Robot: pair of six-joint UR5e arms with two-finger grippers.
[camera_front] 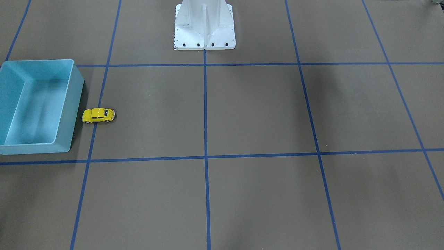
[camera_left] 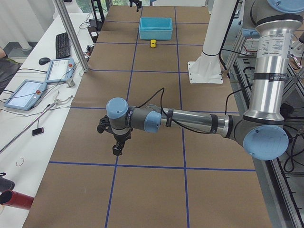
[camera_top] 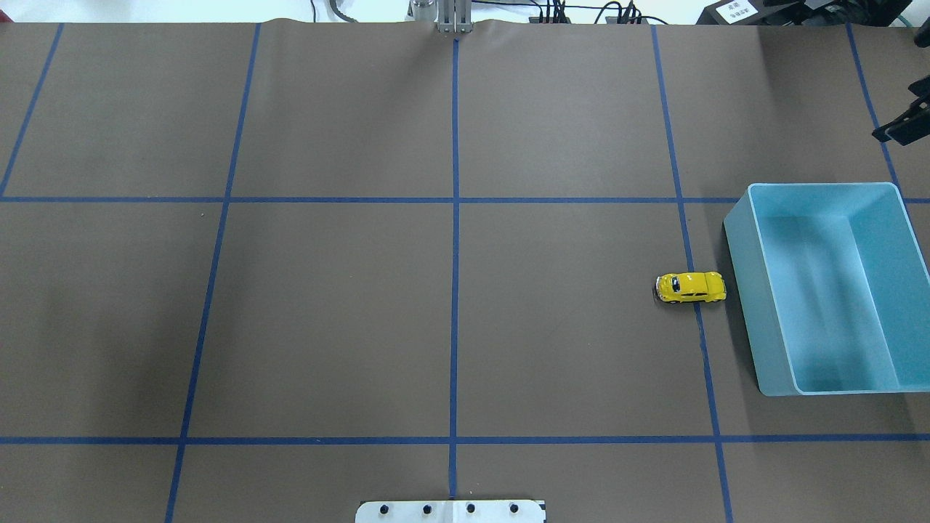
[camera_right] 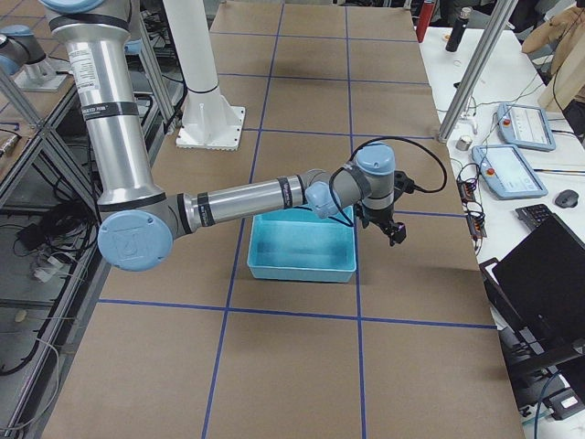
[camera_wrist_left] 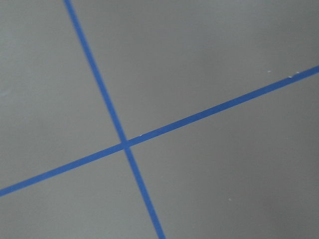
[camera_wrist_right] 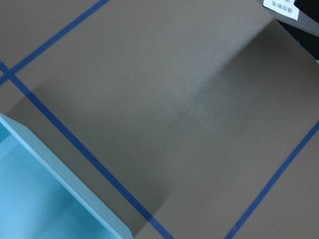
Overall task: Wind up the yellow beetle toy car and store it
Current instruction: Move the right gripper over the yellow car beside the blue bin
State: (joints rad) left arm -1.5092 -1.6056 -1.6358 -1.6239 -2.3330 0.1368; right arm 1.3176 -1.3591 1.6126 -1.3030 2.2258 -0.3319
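**Brown desk, one small car waiting beside the bin**

Brown paper crossed with blue tape lines covers the desk point(camera_top: 327, 319). The yellow beetle toy car point(camera_top: 691, 288) stands on its wheels right of the desk's middle, about midway between the robot's edge and the operators' edge. One end of it is just beside the long wall of the blue bin point(camera_top: 748, 305); whether the two touch I cannot tell.

The car looks tiny, light and rigid. Its glossy, rounded shell would probably slip out of a pinch on the roof. The flat door sides, between the wheels, seem the safer hold, and a low grip there should keep the wheels pressed to the paper for winding.

The count is one car, one bin, with nothing seen inside it, and two arms with one gripper each. The left gripper point(camera_left: 116, 150) hangs over the desk's left end, well apart from the car. The right gripper point(camera_right: 397, 235) hovers past the bin, toward the operators' edge. I cannot tell how the jaws of either stand, and neither holds anything
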